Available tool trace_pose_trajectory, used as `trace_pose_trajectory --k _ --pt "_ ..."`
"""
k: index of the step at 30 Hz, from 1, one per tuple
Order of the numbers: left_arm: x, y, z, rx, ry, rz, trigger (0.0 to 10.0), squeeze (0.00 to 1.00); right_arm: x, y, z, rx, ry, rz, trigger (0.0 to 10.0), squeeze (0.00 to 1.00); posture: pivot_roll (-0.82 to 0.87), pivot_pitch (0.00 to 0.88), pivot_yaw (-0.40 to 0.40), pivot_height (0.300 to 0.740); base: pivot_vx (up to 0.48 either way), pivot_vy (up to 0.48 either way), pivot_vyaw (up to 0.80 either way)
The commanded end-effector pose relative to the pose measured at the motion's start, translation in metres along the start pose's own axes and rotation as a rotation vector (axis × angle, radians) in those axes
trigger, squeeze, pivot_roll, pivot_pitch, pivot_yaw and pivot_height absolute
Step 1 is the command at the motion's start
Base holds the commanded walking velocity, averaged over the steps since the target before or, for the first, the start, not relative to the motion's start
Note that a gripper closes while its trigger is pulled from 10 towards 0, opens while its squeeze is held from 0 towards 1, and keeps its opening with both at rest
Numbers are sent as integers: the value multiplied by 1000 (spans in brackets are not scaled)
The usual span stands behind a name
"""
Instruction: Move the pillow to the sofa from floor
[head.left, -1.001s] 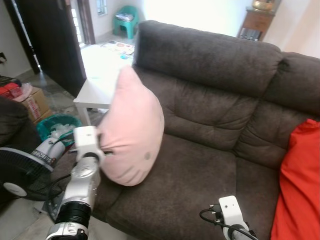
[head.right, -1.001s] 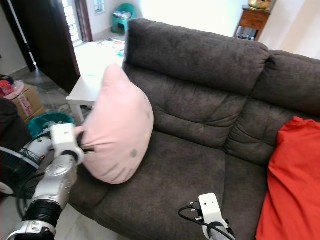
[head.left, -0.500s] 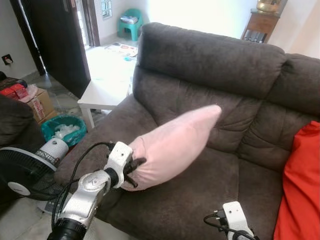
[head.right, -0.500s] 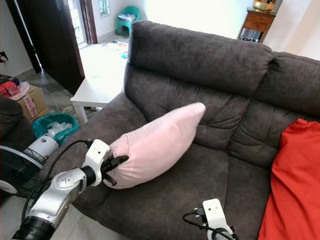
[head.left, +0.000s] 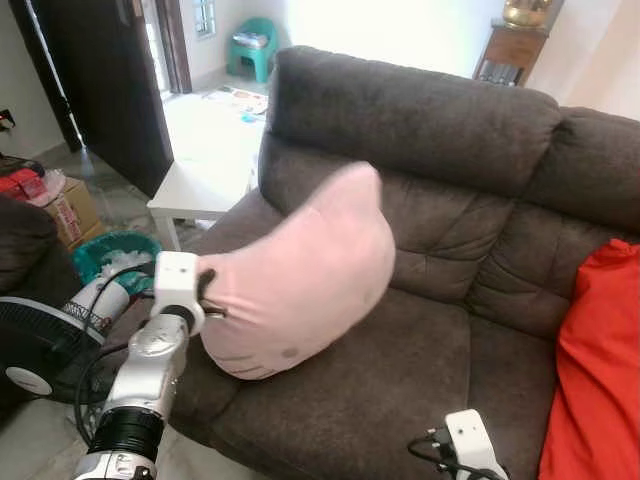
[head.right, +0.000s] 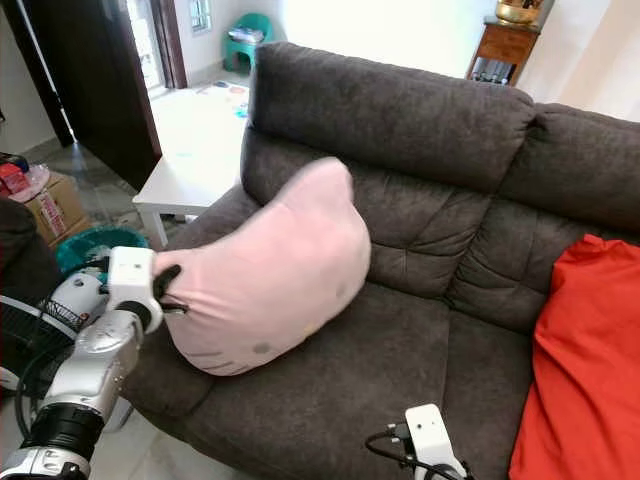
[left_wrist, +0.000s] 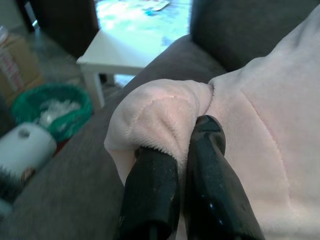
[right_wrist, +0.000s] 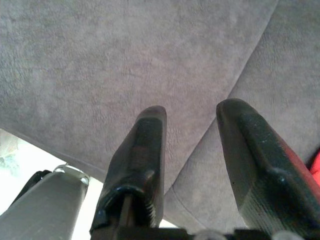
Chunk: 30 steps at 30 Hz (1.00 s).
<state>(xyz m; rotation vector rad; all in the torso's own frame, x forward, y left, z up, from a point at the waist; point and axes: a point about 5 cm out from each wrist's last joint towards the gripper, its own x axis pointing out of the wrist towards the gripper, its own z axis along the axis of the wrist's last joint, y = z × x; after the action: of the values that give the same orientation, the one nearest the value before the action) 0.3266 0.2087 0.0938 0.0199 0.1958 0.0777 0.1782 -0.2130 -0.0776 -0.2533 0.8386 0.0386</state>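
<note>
Right gripper (right_wrist: 190, 130): low at near right, hanging over the front of the sofa (head.left: 450, 120) seat, fingers (right_wrist: 142, 150) spread apart, nothing between them.

Left gripper (left_wrist: 187, 135): near left, at the sofa's left armrest, fingers (left_wrist: 207, 145) clenched on a bunched corner of the pink pillow (head.left: 300, 275). Plush is pinched between the two black fingers, a fold bulging over their tips.

Pillow: held up off the floor, over the left seat cushion and armrest. Its lower edge is at or just above the seat; can't tell if it touches. Upper corner is tilted to the right toward the backrest.

Red cushion (head.left: 595, 370): right end of the sofa, well apart from the pillow.

Near left on the floor: black fan (head.left: 35, 345), teal basket (head.left: 100, 250) beside the armrest.

Further left: white side table (head.left: 205, 150) next to the sofa's left end. Far back: teal stool (head.left: 250, 40), wooden cabinet (head.left: 505, 50).
</note>
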Motion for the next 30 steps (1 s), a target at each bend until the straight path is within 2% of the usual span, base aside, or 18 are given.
trace_pose_trajectory --k 1,6,12,14,16,20,21,30 --pt "2 3 6 -32 -32 28 10000 0 0 -3 1 2 -4 -7 10000 0 182 0 -125 740 0 0 0" --pt "3 -10 -2 -4 -8 -48 10000 0 0 -3 0 -2 -2 -5 10000 0 181 2 -133 740 0 0 0" --pt "-6 -38 -18 110 61 -308 10000 0 2 6 5 -8 -17 6 10000 0 183 3 -139 740 0 0 0" --pt "-8 -42 -20 120 61 -356 10000 0 4 9 11 -9 -30 9 10000 0 182 3 -140 740 0 0 0" --pt "-7 -40 -19 122 46 -340 10000 0 4 9 13 -9 -36 9 10000 0 182 2 -140 740 0 0 0" --pt "-1 -25 -11 100 1 -204 10000 0 5 9 16 -10 -42 8 10000 0 182 1 -140 740 0 0 0" --pt "2 -18 -3 71 -36 -144 10000 0 6 8 18 -10 -44 8 10000 0 181 1 -140 740 0 0 0" --pt "7 -10 16 27 -127 -62 10000 0 9 9 28 -10 -56 10 10000 0 181 0 -139 740 0 0 0"
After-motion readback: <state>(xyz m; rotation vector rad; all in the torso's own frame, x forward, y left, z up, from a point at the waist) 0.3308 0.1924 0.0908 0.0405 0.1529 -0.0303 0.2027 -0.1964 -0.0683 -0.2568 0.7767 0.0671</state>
